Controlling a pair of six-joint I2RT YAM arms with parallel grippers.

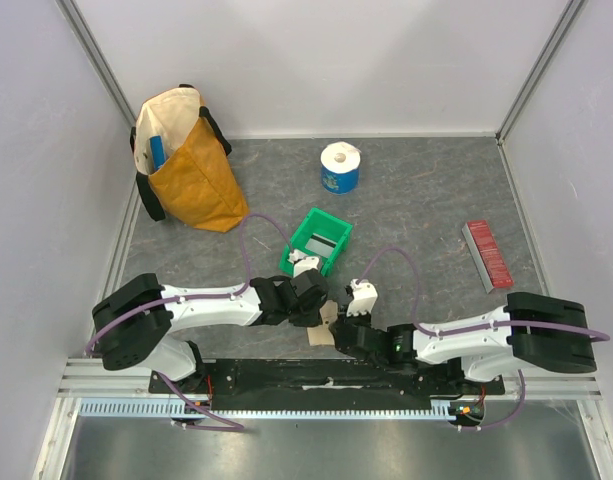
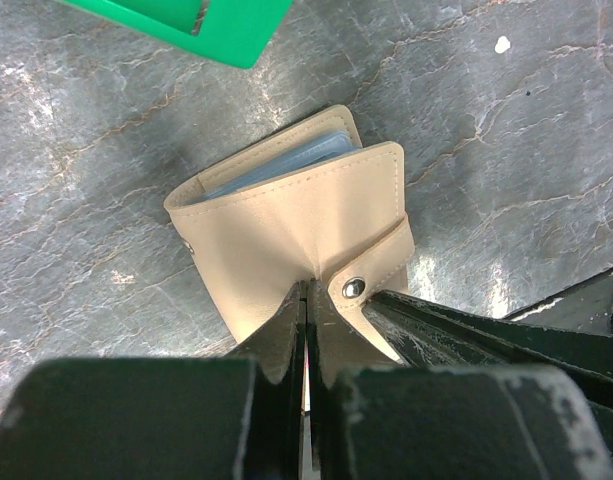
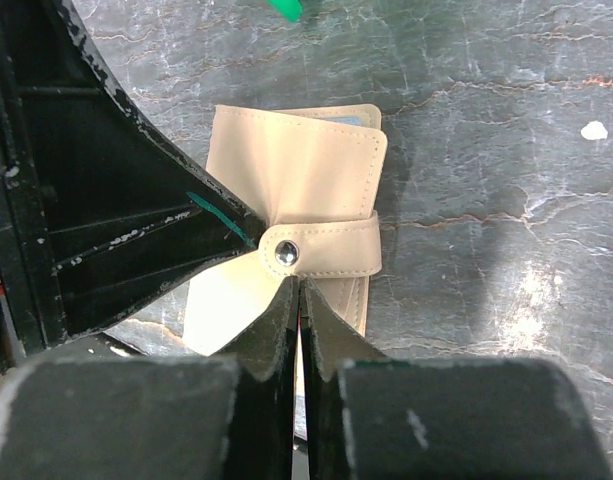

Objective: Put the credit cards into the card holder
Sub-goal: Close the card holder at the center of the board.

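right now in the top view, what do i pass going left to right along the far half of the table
yellow bag → paper roll → red ridged strip; the green bin is left out, since it overlaps the roll sideways

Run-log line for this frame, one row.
card holder: folded, tab across cover | left gripper: shut on card holder | right gripper: shut at tab

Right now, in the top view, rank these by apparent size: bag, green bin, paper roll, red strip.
1. bag
2. green bin
3. paper roll and red strip: too alike to rank.
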